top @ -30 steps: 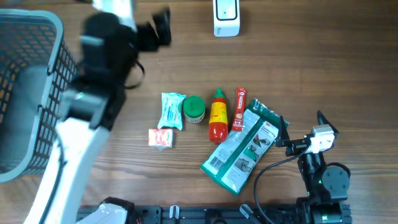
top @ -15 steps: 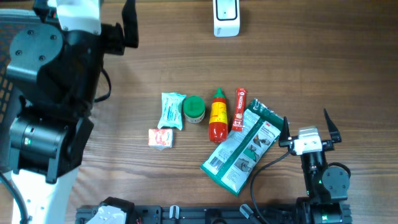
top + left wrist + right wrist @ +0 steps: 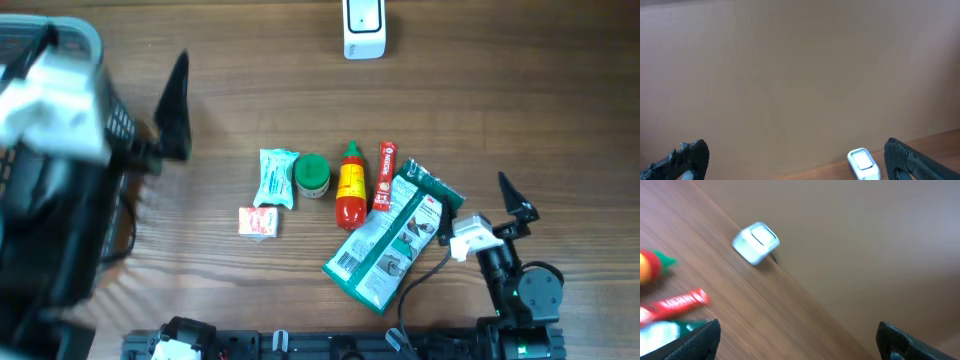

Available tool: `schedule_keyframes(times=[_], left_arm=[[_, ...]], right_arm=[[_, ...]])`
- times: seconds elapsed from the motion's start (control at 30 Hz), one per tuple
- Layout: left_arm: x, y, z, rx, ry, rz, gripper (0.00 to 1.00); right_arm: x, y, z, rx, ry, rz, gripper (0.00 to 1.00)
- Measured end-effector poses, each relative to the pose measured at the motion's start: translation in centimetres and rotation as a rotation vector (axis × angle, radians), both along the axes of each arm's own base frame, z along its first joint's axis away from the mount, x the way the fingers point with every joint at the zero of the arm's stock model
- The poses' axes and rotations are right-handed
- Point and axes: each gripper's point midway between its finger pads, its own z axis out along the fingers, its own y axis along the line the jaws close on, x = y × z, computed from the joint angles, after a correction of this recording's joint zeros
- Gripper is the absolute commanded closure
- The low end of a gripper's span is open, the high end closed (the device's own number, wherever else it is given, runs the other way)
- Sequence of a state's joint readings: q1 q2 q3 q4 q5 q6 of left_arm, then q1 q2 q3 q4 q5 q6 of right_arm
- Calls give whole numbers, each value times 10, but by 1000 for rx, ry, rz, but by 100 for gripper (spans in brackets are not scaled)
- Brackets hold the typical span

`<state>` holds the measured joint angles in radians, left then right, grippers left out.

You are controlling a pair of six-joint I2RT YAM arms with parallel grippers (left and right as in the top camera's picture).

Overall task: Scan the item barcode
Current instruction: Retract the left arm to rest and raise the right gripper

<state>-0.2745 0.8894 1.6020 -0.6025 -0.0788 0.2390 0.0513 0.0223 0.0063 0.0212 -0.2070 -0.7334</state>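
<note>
At far left, grey basket [image 3: 72, 26], contents unseen; left hand [image 3: 792, 150] and right hand [image 3: 799, 330] both released.

- Scanner [image 3: 363, 28]: white, boxy; stood at the far side, well apart from the other entries.
- Pouch [image 3: 392, 238]: green and white, lay flat on a diagonal, barcode up at its near-left end.
- Tube [image 3: 385, 176]: red, slim, lay against the pouch's far corner.
- Sauce bottle [image 3: 349, 185]: red and yellow, green cap; lay beside the tube.
- Jar [image 3: 312, 176]: green lid, beside the bottle.
- Packet [image 3: 277, 178]: pale blue-white, flat, beside the jar.
- Sachet [image 3: 258, 222]: small, red and white, near the packet's near end.
</note>
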Motion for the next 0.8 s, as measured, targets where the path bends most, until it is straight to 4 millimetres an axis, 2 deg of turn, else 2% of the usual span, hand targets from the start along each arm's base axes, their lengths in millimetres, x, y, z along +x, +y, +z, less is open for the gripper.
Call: schedule_keyframes(times=[0.07, 0.1, 0.17, 0.3, 0.43, 0.6, 0.7, 0.8], left_arm=[[-17, 1, 4, -6, -36, -23, 0], [-37, 5, 9, -13, -83, -35, 0], [-63, 12, 15, -18, -144, -36, 0], [-122, 25, 19, -7, -265, 8, 0], [-172, 25, 36, -39, -403, 10, 0], [-197, 23, 39, -120, -441, -13, 0], [-206, 23, 36, -136, -457, 7, 0], [-223, 23, 29, -137, -501, 39, 0]], right_arm=[[-6, 18, 2, 91, 23, 110, 0], [-9, 25, 2, 141, 41, 154, 0], [-16, 40, 2, 280, 104, 251, 0], [-33, 65, 3, 712, 351, 415, 0], [-44, 77, 0, 1131, 648, 454, 0], [-51, 84, 0, 1501, 916, 431, 0], [-54, 87, 1, 1597, 999, 427, 0], [-59, 91, 4, 1599, 1034, 461, 0]])
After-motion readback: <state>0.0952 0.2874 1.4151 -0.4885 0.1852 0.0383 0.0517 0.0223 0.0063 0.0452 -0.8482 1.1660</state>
